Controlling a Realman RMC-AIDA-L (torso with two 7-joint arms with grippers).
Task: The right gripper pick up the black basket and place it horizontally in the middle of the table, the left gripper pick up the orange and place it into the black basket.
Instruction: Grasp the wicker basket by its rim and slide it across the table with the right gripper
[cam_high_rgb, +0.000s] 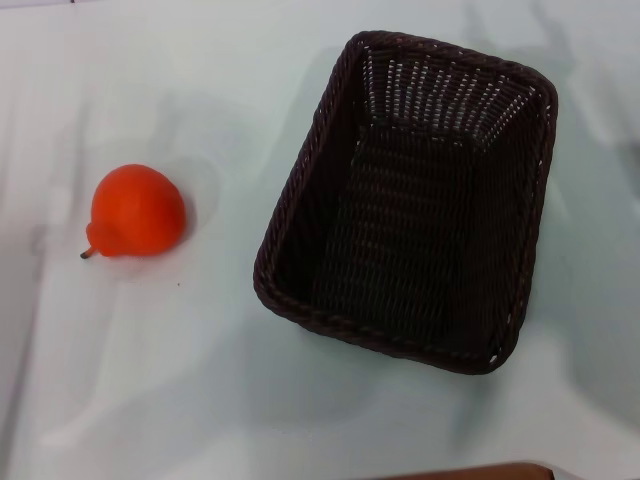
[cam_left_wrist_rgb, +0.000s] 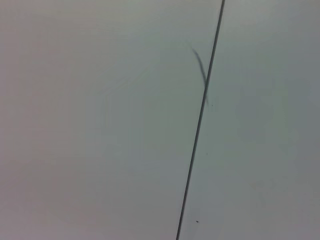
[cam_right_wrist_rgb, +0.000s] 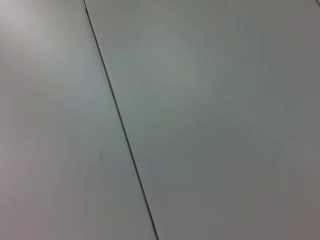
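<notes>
The black basket (cam_high_rgb: 410, 205) stands on the table (cam_high_rgb: 200, 380), right of the middle, its long side running front to back and slightly turned. It is empty. The orange (cam_high_rgb: 137, 211) lies on the table to the left of the basket, well apart from it, with its short dark stem pointing left and toward me. Neither gripper shows in the head view. The left wrist view shows only a plain pale upright surface crossed by a thin dark seam (cam_left_wrist_rgb: 200, 120). The right wrist view shows a plain pale surface beyond the table with a similar seam (cam_right_wrist_rgb: 120, 120).
A brown edge (cam_high_rgb: 470, 472) shows at the bottom of the head view, near the table's front. Faint shadows lie on the tabletop around the basket and the orange.
</notes>
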